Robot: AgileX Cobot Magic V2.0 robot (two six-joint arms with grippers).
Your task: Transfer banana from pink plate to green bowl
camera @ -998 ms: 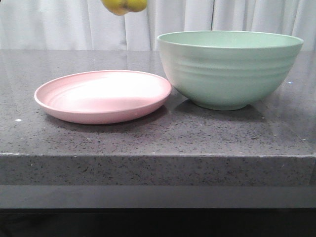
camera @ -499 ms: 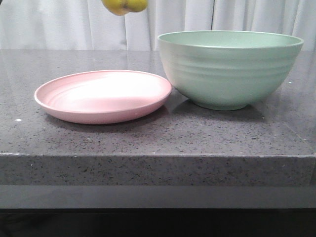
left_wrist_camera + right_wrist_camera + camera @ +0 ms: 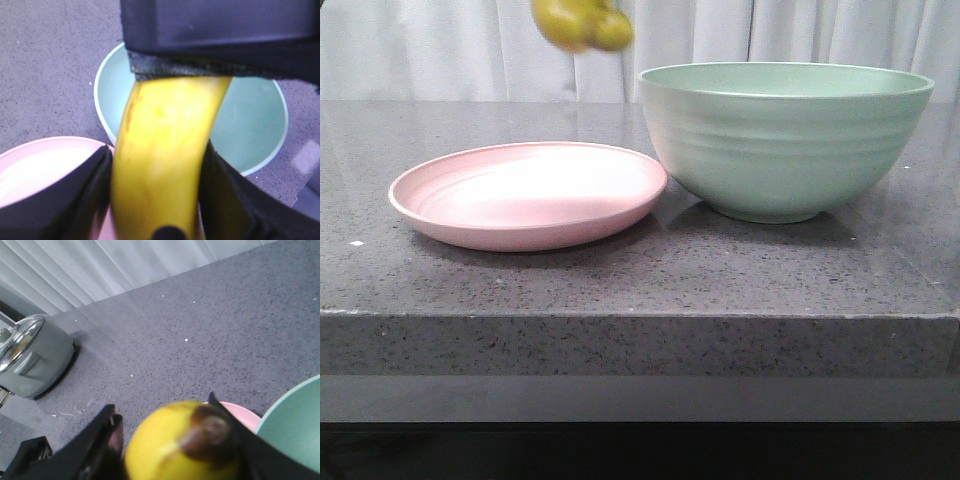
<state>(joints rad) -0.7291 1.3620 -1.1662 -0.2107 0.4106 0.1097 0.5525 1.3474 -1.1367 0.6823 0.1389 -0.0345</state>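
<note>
Left gripper (image 3: 155, 200) is clamped on the banana (image 3: 160, 165), fingers pressing both flanks (grip appears secure). Plate (image 3: 45, 165) lies directly beneath it; bowl (image 3: 250, 125) lies ahead, below. The height presumably serves rim clearance. Right gripper's state: closed on the banana's tip.

Left gripper (image 3: 156, 200) is clamped on the banana (image 3: 165, 145), fingers (image 3: 75, 200) pressing both sides; right gripper (image 3: 175, 450) pinches its tip.
</note>
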